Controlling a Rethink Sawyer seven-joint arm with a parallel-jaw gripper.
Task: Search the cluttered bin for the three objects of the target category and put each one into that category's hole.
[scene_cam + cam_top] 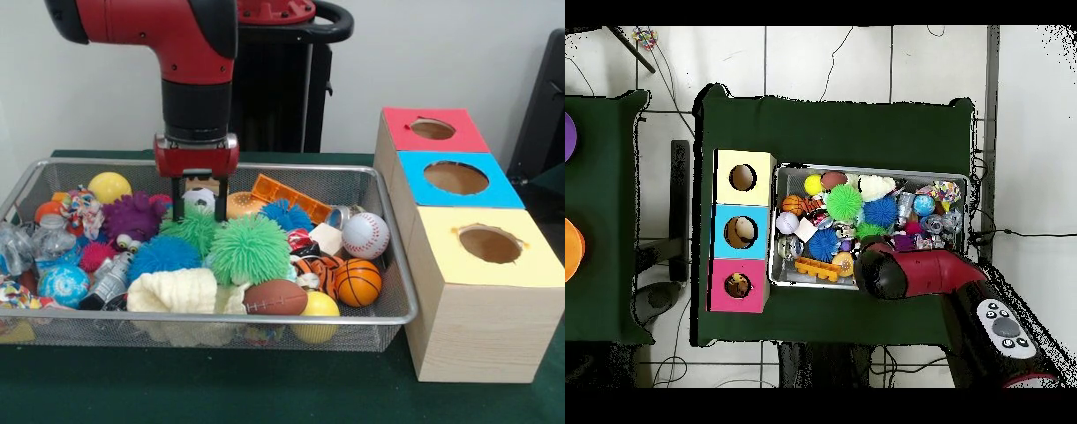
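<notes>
1. The gripper [199, 210] hangs over the far middle of the wire mesh bin [399, 265], fingers parted and holding nothing, just behind a green spiky ball [192, 230]
2. The tiger-striped plush [314, 268] lies near right, beside a mini basketball [357, 282]
3. The red-surround hole [433, 129] sits far right, on the farthest box

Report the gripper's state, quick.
Gripper: open, holding nothing, fingers down among the toys at the back of the wire bin.

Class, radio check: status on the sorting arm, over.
Gripper open, down in bin. Tiger plush half buried beside basketball. Red hole unobstructed.
</notes>
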